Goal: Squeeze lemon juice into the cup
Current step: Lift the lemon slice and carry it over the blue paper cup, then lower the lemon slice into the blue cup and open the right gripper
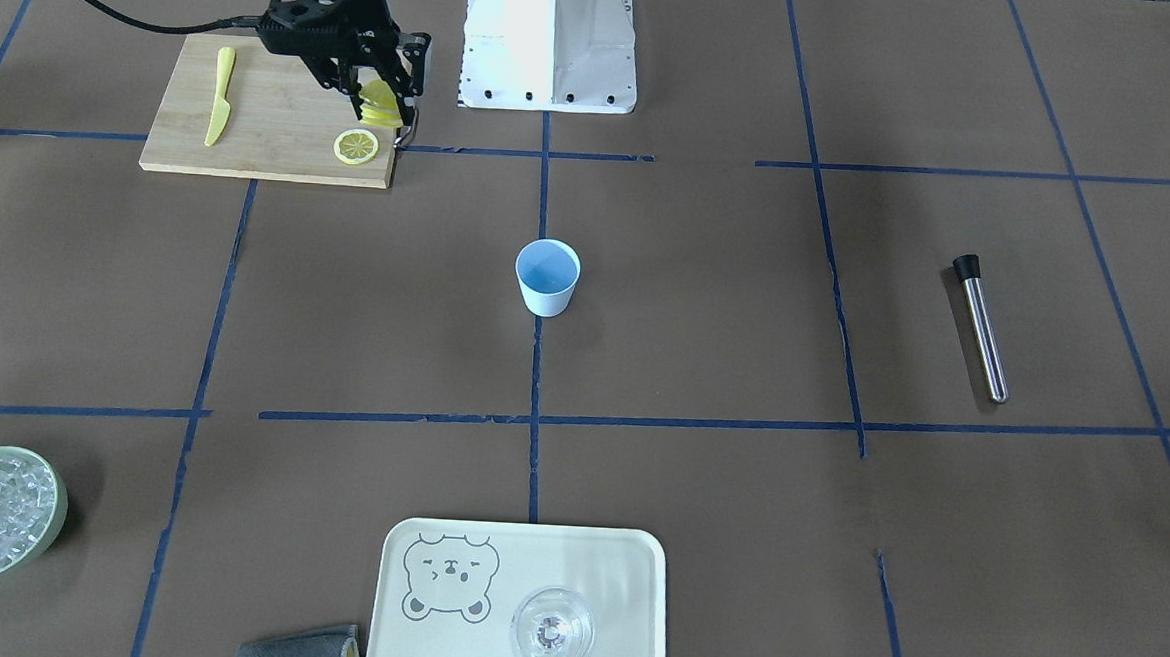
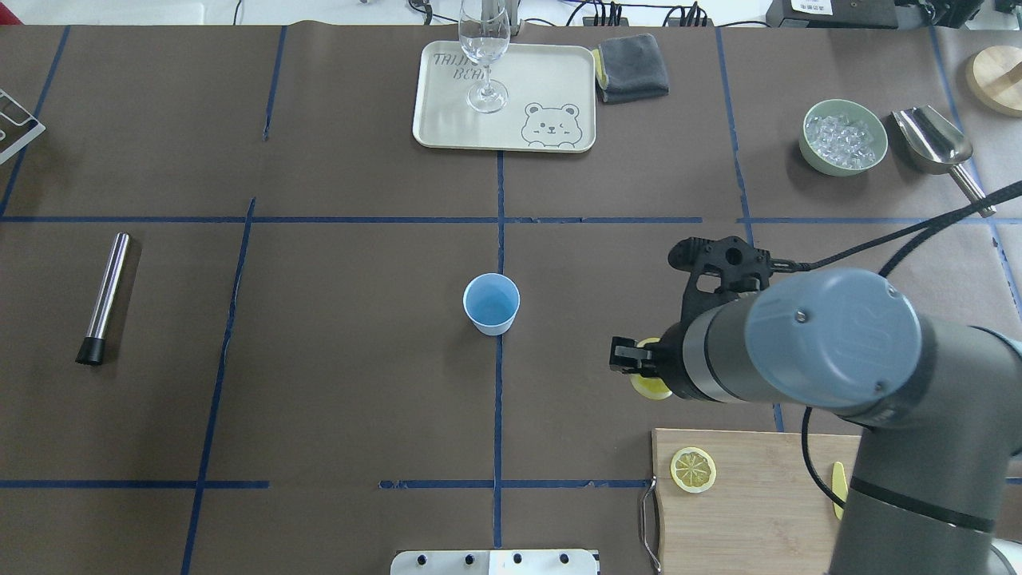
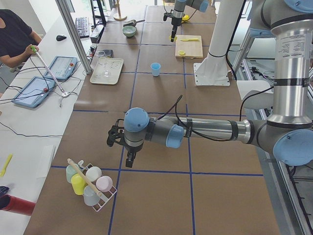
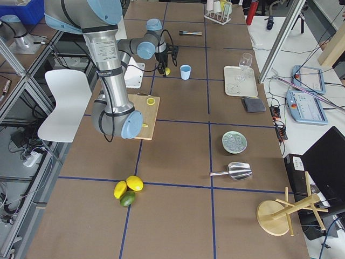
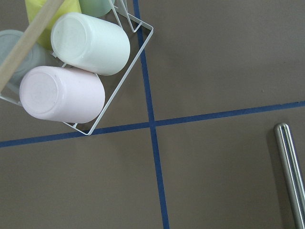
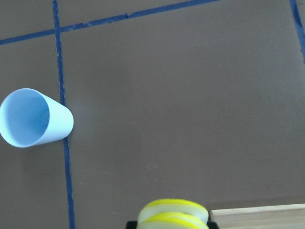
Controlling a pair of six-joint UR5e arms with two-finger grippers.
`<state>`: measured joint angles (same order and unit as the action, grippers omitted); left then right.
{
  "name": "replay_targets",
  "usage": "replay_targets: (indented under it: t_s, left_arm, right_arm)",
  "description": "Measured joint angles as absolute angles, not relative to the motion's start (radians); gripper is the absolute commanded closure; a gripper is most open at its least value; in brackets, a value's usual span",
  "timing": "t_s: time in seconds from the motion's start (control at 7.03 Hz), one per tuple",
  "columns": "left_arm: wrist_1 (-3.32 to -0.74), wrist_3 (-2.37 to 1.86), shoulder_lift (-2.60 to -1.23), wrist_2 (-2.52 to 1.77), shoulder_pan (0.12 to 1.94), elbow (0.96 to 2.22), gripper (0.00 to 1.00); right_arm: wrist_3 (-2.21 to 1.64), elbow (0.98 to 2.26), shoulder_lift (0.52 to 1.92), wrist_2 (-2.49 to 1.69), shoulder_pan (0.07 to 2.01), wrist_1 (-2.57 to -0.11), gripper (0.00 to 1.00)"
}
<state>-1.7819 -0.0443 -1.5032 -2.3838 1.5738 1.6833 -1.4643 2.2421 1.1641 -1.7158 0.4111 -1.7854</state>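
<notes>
Right gripper (image 1: 388,110) aloft, jaws tight on lemon (image 6: 174,211)

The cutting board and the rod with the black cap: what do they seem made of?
Cutting board: probably bamboo or light wood, matte, with faint grain lines. Rod: likely polished metal, given its bright reflections; its cap perhaps rubber or plastic.

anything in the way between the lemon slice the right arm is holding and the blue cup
Nothing visible does. The lemon is held in the right gripper near the cutting board corner, and only bare table with blue tape lines lies between it and the cup.
</notes>
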Motion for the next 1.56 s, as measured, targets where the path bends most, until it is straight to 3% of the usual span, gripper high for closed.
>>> replay_targets:
  t_s: [0.85,1.14,1.56]
  left_arm:
    - [-1.783,-0.045,-1.505,-2.384,1.574,1.684,0.0]
    - [-1.783,-0.044,-1.505,-2.384,1.574,1.686,0.0]
    - [-1.782,-0.042,-1.504,-2.384,1.574,1.685,0.0]
  right_arm:
    - [-1.474,1.798,0.773,-1.743,0.507,-1.77,0.43]
    - [-1.475,1.655,0.706,-1.764,0.507,-1.71,0.41]
    - [-1.476,1.566,0.678,-1.775,0.489,-1.687,0.41]
